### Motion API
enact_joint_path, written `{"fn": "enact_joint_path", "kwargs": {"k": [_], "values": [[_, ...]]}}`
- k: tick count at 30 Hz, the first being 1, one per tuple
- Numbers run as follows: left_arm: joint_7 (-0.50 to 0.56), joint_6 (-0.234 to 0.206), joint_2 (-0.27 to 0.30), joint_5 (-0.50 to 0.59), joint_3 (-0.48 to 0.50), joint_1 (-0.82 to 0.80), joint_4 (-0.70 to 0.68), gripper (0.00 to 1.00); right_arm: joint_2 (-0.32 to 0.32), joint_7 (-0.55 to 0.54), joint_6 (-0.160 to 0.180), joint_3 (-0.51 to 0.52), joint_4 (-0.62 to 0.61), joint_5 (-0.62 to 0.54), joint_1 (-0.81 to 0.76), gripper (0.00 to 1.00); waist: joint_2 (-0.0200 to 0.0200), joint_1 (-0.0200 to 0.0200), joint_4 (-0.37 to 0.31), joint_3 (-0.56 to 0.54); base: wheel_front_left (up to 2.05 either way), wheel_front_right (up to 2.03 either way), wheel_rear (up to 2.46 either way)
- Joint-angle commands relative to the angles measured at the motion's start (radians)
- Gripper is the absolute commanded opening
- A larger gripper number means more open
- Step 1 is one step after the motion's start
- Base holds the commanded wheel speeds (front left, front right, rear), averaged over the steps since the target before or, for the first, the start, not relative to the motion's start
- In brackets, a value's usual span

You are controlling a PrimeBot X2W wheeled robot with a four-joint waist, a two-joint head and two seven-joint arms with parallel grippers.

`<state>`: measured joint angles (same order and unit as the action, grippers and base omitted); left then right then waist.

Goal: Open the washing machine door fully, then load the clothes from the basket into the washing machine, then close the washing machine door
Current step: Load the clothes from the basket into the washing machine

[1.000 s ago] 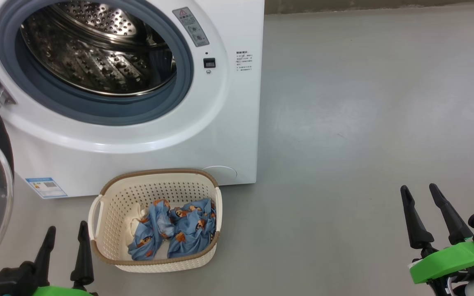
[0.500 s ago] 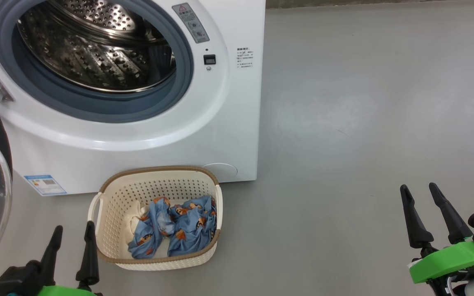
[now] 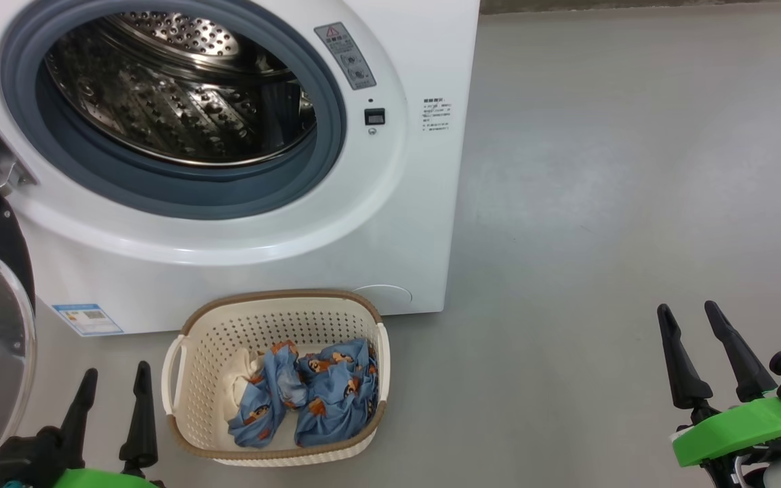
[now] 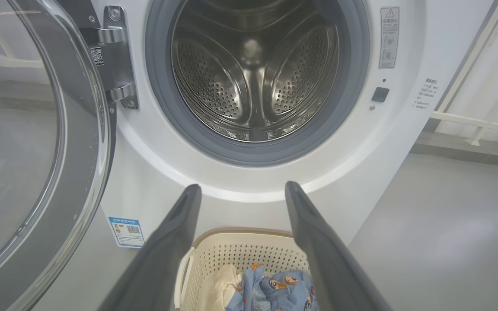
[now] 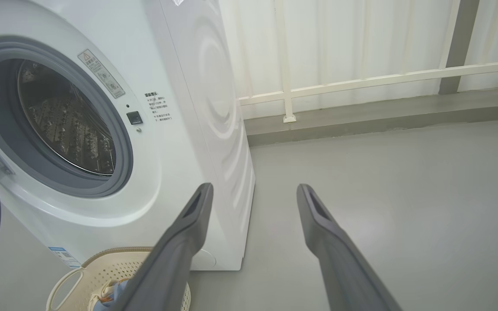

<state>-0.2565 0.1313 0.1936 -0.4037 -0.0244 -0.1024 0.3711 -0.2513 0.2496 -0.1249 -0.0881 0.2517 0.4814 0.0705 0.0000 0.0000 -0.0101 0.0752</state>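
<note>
Just right of our left fingers (image 3: 141, 413), the basket (image 3: 282, 297) is holding the clothes (image 3: 336, 400); those and our right fingers (image 3: 681, 366) are gaping, empty.

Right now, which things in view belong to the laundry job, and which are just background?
Job:
- washing machine, drum empty
- washing machine door, swung open on the machine's left
- basket, on the floor in front of the machine
- clothes, in the basket

Just there:
- blue label sticker
- warning label
- white railing

grey floor (image 3: 601, 203), white railing (image 5: 361, 82), pale wall (image 5: 339, 34)
</note>
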Motion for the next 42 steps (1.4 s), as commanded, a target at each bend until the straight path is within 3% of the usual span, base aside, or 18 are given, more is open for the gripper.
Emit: {"fn": "enact_joint_path", "kwargs": {"k": [1, 24, 32, 42], "values": [[-0.005, -0.001, 0.02, 0.004, 0.036, -0.039, -0.028, 1.0, -0.017, 0.012, -0.006, -0.01, -0.027, -0.01, 0.013, 1.0, 0.0, 0.0, 0.001, 0.0, 0.31, -0.48, 0.17], [-0.005, -0.001, -0.019, 0.032, 0.034, -0.027, 0.015, 1.0, -0.008, 0.012, -0.006, -0.026, -0.03, -0.008, 0.02, 1.0, 0.0, 0.0, -0.004, 0.024, 0.02, -0.02, 0.0], [-0.005, -0.001, -0.042, 0.034, 0.0, -0.068, 0.104, 1.0, 0.001, 0.012, -0.006, -0.026, -0.044, -0.01, 0.052, 1.0, 0.0, 0.0, -0.011, 0.097, 0.0, 0.0, 0.0], [-0.005, -0.001, -0.018, 0.019, -0.074, -0.229, 0.288, 1.0, 0.022, 0.012, -0.006, -0.03, -0.064, -0.014, 0.131, 1.0, 0.0, 0.0, -0.034, 0.252, 0.0, 0.0, 0.0]]}}
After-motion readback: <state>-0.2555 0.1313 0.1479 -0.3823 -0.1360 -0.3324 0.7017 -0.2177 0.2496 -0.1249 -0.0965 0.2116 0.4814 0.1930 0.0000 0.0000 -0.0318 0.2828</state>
